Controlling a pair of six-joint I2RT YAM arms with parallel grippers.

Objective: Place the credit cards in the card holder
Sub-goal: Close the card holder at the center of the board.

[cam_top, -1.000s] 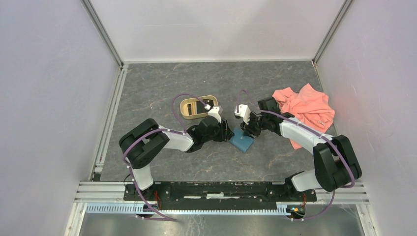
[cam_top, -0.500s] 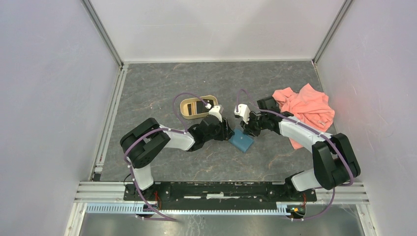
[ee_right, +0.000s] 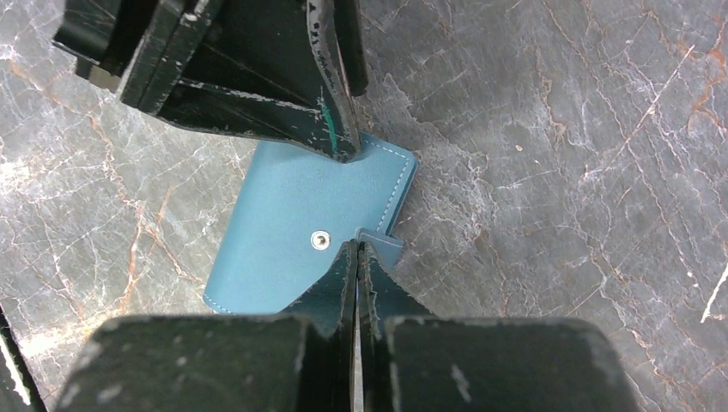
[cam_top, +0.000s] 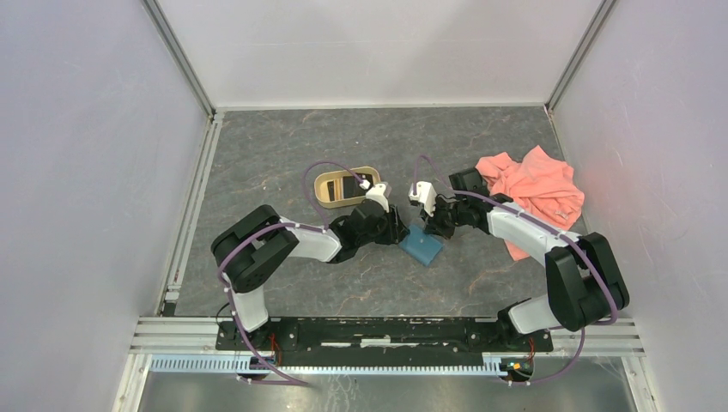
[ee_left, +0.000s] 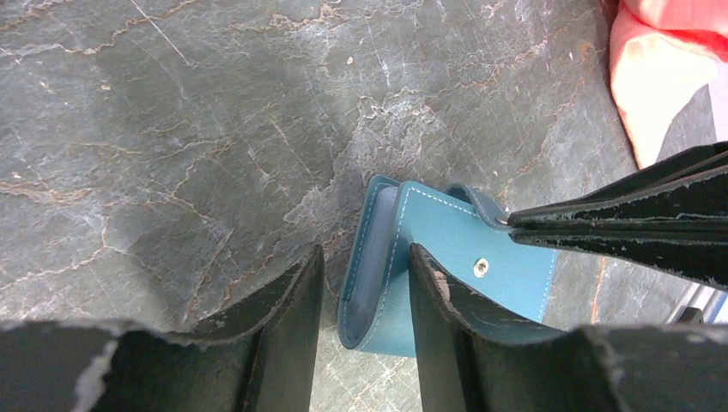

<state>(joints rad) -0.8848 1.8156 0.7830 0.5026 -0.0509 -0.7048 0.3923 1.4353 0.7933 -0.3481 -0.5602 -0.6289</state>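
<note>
Right jaws pinching rounded tab, stitched teal card holder (ee_right: 283,215)

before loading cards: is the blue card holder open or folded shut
Folded shut: the card holder shows no inner pockets. Its strap is off the snap, pinched by the right gripper.

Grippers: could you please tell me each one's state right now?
Left gripper: open, straddling the wallet's edge.
Right gripper: closed on the wallet's tab.

Top view looks down from behind the arms (cam_top: 302,244); close wrist views look past the left end effector (ee_left: 365,257) and right end effector (ee_right: 356,247), sharing the card holder (ee_left: 446,236) ahead.
</note>
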